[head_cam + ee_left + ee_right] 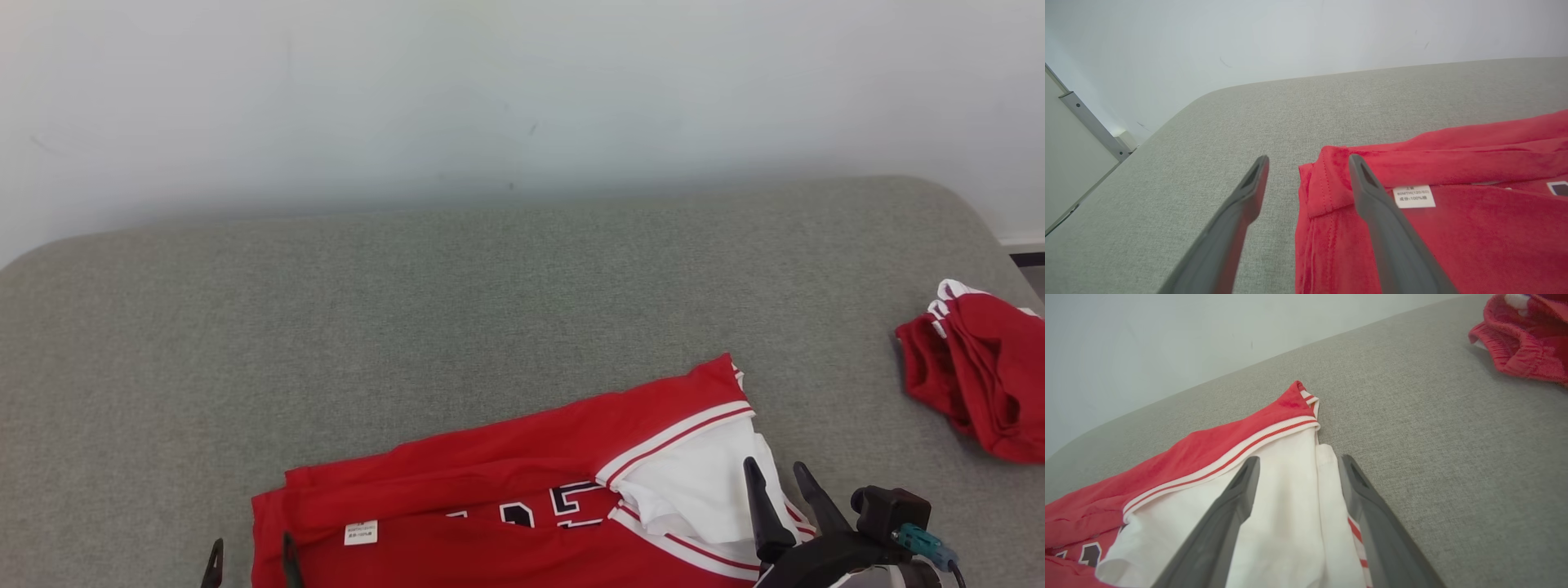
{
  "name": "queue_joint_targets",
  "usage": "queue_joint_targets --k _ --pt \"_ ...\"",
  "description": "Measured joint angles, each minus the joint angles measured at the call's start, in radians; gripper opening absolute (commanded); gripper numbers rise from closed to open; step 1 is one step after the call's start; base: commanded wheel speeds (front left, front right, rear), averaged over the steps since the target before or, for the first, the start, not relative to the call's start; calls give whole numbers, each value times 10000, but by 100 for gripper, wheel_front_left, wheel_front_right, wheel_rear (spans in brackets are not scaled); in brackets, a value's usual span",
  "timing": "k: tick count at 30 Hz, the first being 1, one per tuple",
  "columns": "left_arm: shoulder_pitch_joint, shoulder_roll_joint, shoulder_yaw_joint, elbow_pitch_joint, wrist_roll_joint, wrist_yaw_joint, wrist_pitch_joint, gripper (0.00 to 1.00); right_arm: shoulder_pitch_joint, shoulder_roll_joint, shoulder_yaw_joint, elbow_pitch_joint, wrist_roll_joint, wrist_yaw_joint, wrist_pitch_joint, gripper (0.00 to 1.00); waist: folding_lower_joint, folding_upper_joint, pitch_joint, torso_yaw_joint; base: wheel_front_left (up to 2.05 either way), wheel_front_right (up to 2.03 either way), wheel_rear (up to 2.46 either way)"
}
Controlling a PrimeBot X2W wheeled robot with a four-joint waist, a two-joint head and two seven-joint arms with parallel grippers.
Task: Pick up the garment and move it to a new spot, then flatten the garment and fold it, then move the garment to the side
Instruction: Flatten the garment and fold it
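Lying near the front edge of the grey cloth worktop (245,327) is the red garment (506,457). It is folded, with white stripes and a white part at its right end. A small white tag (1414,197) sits near its left end.

The left gripper (1308,161) has its fingers spread wide, one over the grey cloth and one over the garment's left corner. The right gripper (1298,460) has its fingers spread too, over the white part. Neither one is pinching anything.

Another red cloth heap (976,367) sits at the right edge. A plain pale wall (522,98) stands behind the back edge, where the corners are round.
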Motion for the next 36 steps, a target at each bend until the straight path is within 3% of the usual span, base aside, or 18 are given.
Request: queue_joint_targets --k 14,21,22,23,24,25,30,36 --pt "-234 -23 -384 4 -15 -251 0 100 -614 -119 -311 1124 -69 0 -2 100 0 1 670 639 0 0 0" --pt "-279 -29 -345 21 -36 -215 0 100 -1045 -44 397 1848 339 -29 -84 100 0 0 905 901 0 0 0" --pt "-297 -29 -345 19 -54 -215 0 100 -1100 -46 527 1893 410 -31 -90 87 0 0 927 919 0 0 0" --pt "-331 -29 -347 19 -81 -215 0 100 -1156 -52 637 1948 502 -31 -92 47 0 1 946 932 0 0 0" --pt "-370 -31 -347 12 -90 -215 0 100 -1200 -73 711 1988 596 -31 -92 27 0 0 963 940 0 0 0" --pt "-386 -33 -353 0 -90 -215 0 100 -1232 -98 775 2015 696 -31 -92 0 0 0 981 944 0 0 0" --pt "-387 -42 -380 10 -123 -171 0 100 -1391 -265 550 2109 920 -10 -84 0 0 0 1024 898 0 0 0" --pt "-397 -48 -441 31 -174 -173 0 100 -1392 -585 -1164 1676 464 4 -17 0 1 2 1004 731 0 0 0"
